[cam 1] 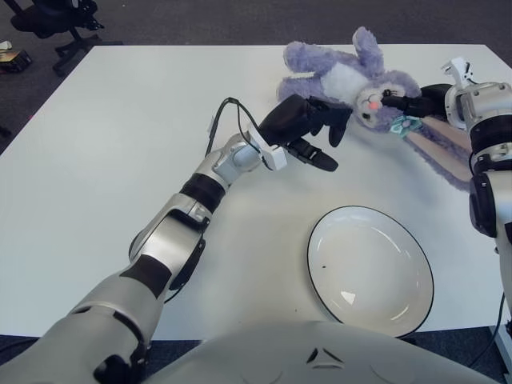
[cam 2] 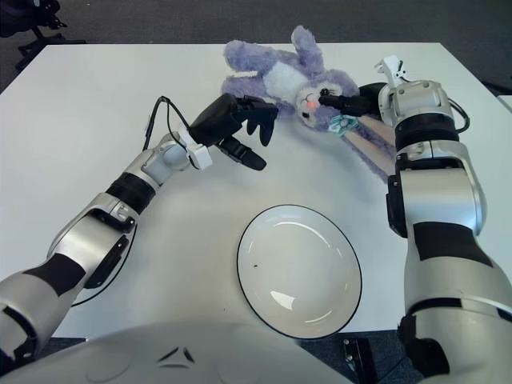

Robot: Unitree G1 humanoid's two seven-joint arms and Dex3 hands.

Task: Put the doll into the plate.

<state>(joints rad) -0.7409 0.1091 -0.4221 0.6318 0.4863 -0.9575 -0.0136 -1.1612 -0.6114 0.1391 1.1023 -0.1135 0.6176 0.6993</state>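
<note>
Doll (cam 1: pixel 344 80): a purple plush rabbit with a white belly, lying on the far right part of the white table (cam 1: pixel 104 160). Its face points up. Its long ears (cam 1: pixel 440 156) trail across the tabletop toward the right edge. A small teal bow (cam 1: pixel 406 125) sits at the base of the ears.

My right hand (cam 1: pixel 416 102) is at the doll's head. Its dark fingers (cam 2: pixel 352 102) reach in from the right and touch the face near the pink nose. I cannot tell whether they pinch the plush or only press against it.

My left hand (cam 1: pixel 308 132) is just beside the doll's lower body, on its near left side. The fingers are spread and partly curled downward. They hold nothing. One fingertip is close to the plush; contact cannot be confirmed.

Plate (cam 1: pixel 370 270): white with a dark rim, on the table near my torso, well apart from the doll. It holds no objects.
</note>
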